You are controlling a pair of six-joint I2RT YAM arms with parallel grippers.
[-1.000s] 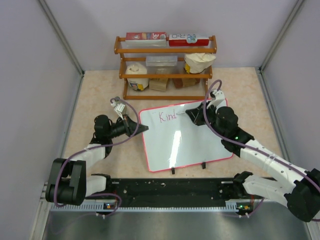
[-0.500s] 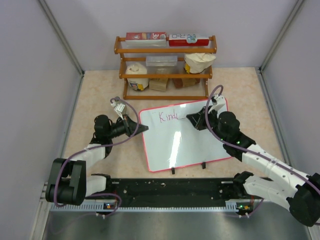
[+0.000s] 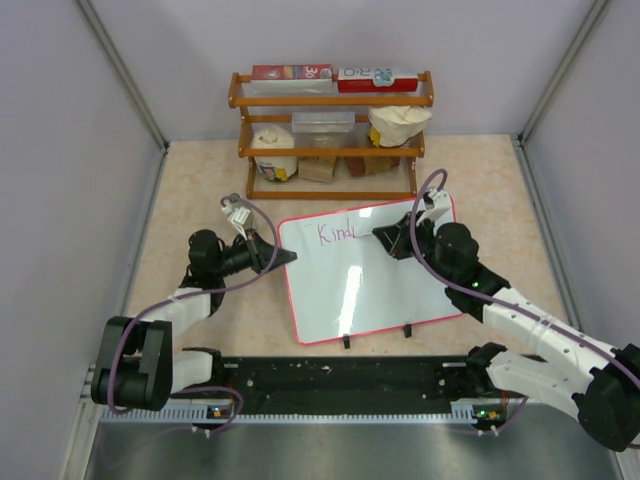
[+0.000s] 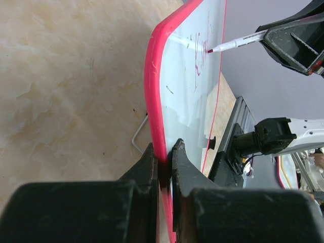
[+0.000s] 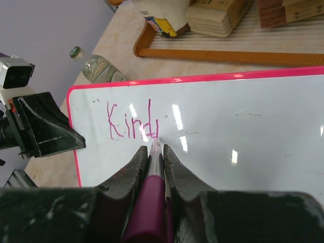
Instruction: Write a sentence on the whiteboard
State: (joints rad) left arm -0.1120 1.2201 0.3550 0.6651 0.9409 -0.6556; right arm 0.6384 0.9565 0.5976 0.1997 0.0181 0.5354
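The whiteboard (image 3: 370, 290), glossy white with a pink-red frame, lies tilted on the table between the arms. My left gripper (image 3: 290, 257) is shut on its left edge; in the left wrist view the fingers (image 4: 163, 152) pinch the red frame of the whiteboard (image 4: 202, 86). My right gripper (image 3: 385, 237) is shut on a magenta marker (image 5: 152, 202), whose tip touches the whiteboard (image 5: 243, 131) near the top. The sentence (image 5: 132, 121) reads "Kind" plus one short stroke, in pink, also visible as the sentence (image 3: 337, 234). The marker (image 4: 238, 40) tip meets the writing.
A wooden three-tier rack (image 3: 330, 130) holding boxes, a jar and a bag stands behind the board. A bottle (image 5: 96, 66) lies near the board's far left corner. Two black clip feet (image 3: 346, 341) sit at the board's near edge, next to the black base rail (image 3: 340, 380).
My right gripper has shifted slightly down the board with the marker, and a short stroke has appeared after "Kind". The left gripper and board have not moved.
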